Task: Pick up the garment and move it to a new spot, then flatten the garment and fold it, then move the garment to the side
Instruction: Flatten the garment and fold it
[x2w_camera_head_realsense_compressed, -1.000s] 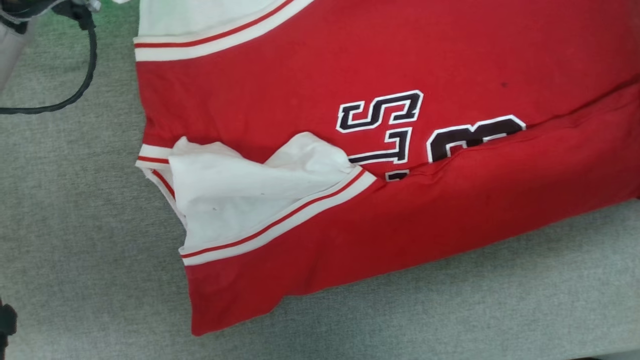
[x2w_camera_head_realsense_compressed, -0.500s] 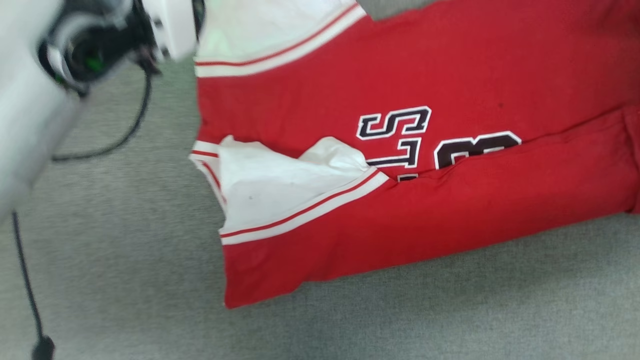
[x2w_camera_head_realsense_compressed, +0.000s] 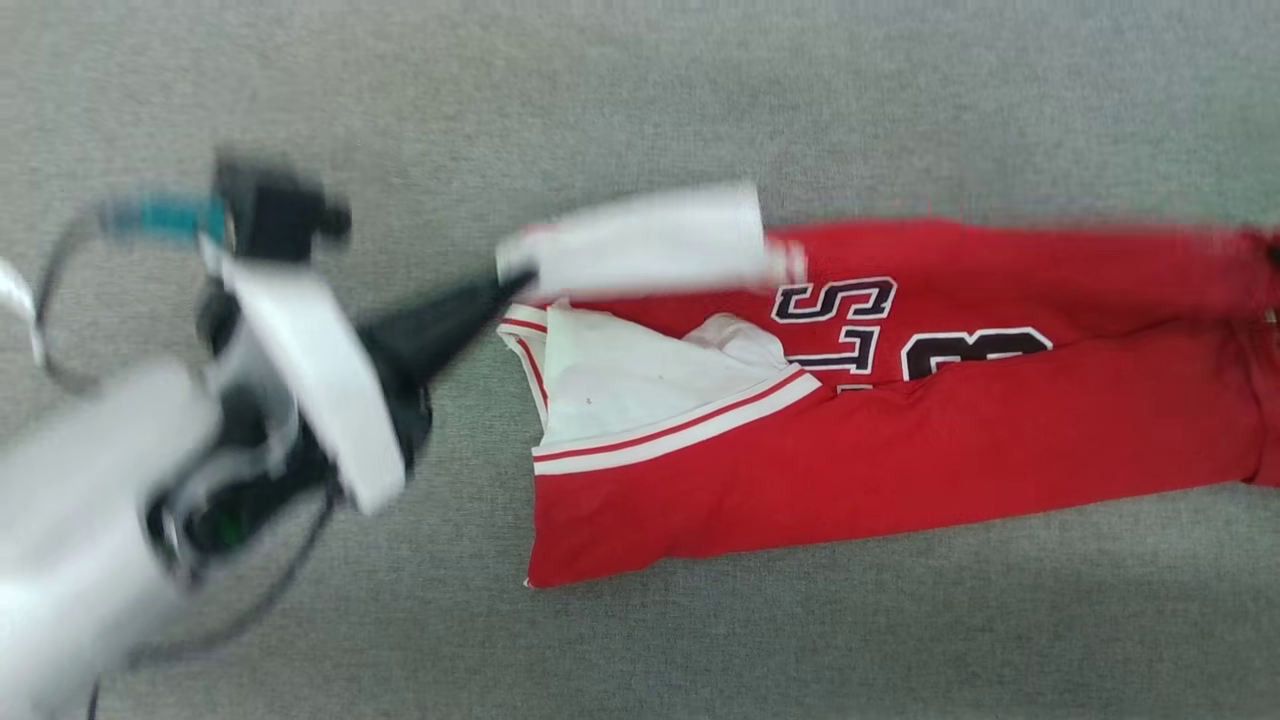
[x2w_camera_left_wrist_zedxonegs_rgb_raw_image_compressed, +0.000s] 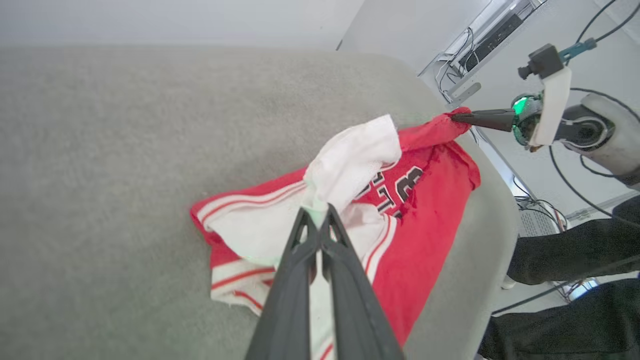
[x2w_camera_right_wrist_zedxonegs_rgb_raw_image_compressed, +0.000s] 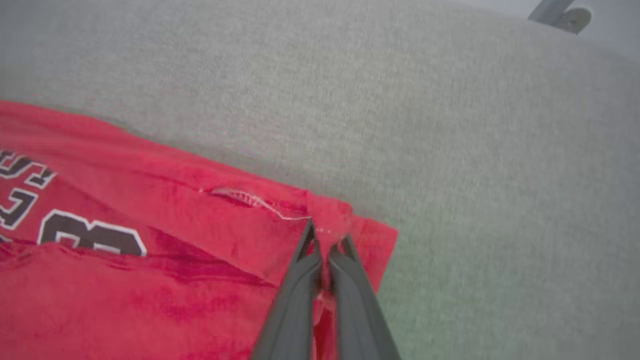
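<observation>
Low in the left wrist view your left gripper (x2w_camera_left_wrist_zedxonegs_rgb_raw_image_compressed: 316, 214) pinched the white sleeve (x2w_camera_left_wrist_zedxonegs_rgb_raw_image_compressed: 357, 150), your right gripper (x2w_camera_right_wrist_zedxonegs_rgb_raw_image_compressed: 327, 232) clamped the red hem (x2w_camera_right_wrist_zedxonegs_rgb_raw_image_compressed: 370, 235), probably to lift that edge into a fold, the garment (x2w_camera_head_realsense_compressed: 900, 440) lying mid-frame on the grey table (x2w_camera_head_realsense_compressed: 640, 100).

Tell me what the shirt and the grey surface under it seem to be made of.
The garment: soft matte knit cloth, perhaps cotton or polyester; it folds and bunches limply, with stitched-looking lettering. The grey surface: felt-like or short-pile fabric, matte, finely speckled.
</observation>
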